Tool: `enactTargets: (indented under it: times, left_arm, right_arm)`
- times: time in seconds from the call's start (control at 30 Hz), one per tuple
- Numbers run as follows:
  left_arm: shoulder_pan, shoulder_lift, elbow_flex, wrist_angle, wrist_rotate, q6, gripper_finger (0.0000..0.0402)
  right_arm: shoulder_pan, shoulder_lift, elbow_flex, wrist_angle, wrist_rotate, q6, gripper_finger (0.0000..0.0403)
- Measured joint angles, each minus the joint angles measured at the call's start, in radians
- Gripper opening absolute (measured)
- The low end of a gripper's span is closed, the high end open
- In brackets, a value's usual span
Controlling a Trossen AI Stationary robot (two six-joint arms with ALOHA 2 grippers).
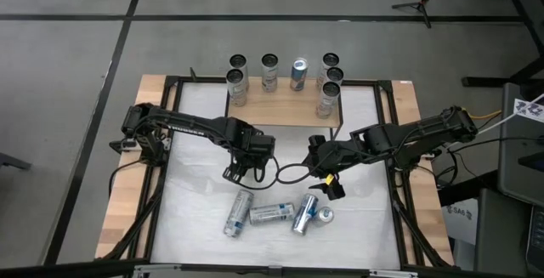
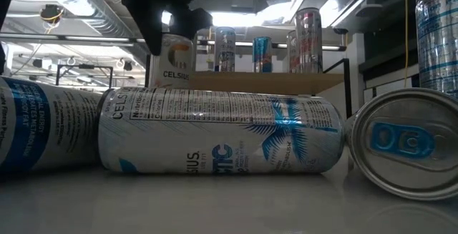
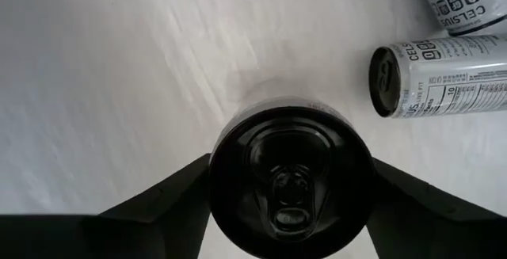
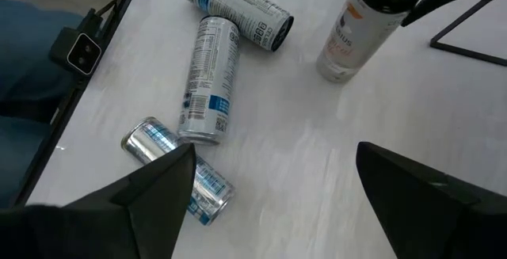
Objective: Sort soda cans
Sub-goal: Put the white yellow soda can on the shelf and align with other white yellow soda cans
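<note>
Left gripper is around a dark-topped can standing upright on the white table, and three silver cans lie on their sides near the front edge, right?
Yes: three silver cans lie there, per the high view. The left gripper does bracket the upright dark-topped can.

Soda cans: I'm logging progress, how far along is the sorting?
Seven cans stand upright on the wooden platform. The left gripper straddles an upright black-topped can on the white table. The right gripper hovers open. Three lying cans and an upright silver one remain.

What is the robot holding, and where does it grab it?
The left gripper holds an upright dark-topped can by its sides, near the top. The right gripper is open and holds nothing.
</note>
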Motion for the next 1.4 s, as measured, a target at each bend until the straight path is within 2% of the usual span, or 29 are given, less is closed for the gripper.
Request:
enactTargets:
  times: [0.17,0.73,1.03,1.23,1.4]
  left_arm:
    - [0.000,0.000,-0.001,0.000,-0.008,0.000,0.0282]
    - [0.001,0.001,-0.001,0.002,-0.009,-0.004,0.0285]
    - [0.001,0.001,-0.001,0.007,-0.063,-0.161,0.0286]
    - [0.001,0.001,-0.001,0.007,-0.060,-0.175,0.0288]
    - [0.001,0.002,-0.001,0.007,-0.059,-0.176,0.0316]
  right_arm:
    - [0.000,0.000,0.000,0.000,0.000,0.000,0.0344]
    - [0.000,0.000,0.000,0.000,0.000,0.000,0.0344]
    - [0.000,0.000,0.000,0.000,0.000,0.000,0.0344]
    - [0.000,0.000,0.000,0.000,0.000,0.000,0.0344]
    - [0.000,0.000,0.000,0.000,0.000,0.000,0.0344]
